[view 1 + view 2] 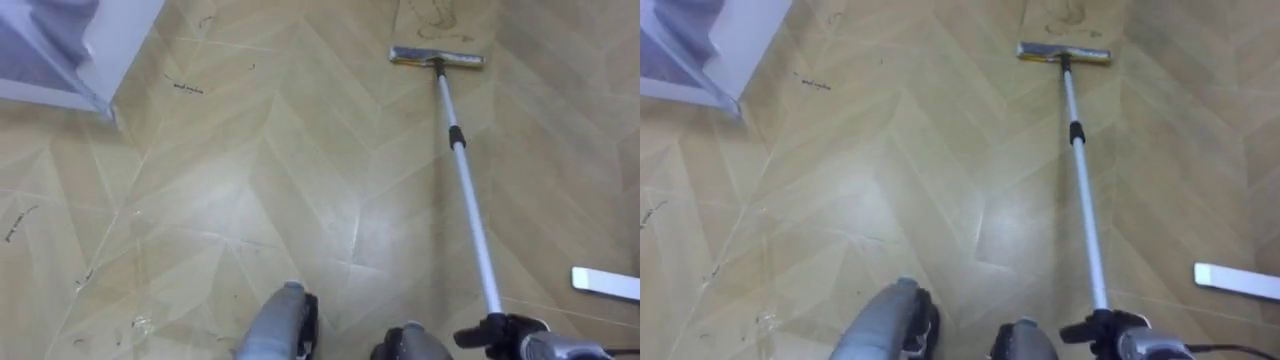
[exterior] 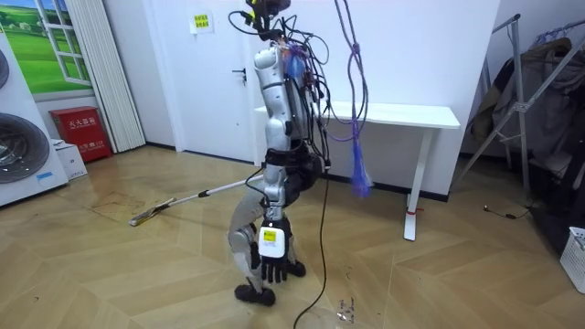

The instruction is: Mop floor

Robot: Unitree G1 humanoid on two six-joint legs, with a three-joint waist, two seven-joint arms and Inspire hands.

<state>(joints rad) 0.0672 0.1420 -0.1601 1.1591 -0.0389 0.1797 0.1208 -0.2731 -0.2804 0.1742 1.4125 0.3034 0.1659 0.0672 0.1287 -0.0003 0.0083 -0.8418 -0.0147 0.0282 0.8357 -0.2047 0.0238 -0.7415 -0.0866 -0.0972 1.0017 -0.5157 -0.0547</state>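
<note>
Herringbone wood floor [image 1: 250, 190]: right hand [image 1: 512, 336] clasps the mop [image 1: 466, 185], its length running forward from that hand, mop head [image 1: 437, 57] farthest; left hand [image 2: 274, 262] hangs slack.

I see the floor [image 1: 300, 170] as wood-patterned boards, smooth and glossy, with dark scuffs here and there. The pole [image 1: 470, 200] is bright polished metal with a black plastic collar [image 1: 456, 137]. The mop head [image 1: 437, 57] looks metallic with a yellow edge. The counter [image 2: 402, 114] top is smooth matt white.

The mop [image 1: 470, 190] rests its head on the wooden floor [image 1: 300, 180].
</note>
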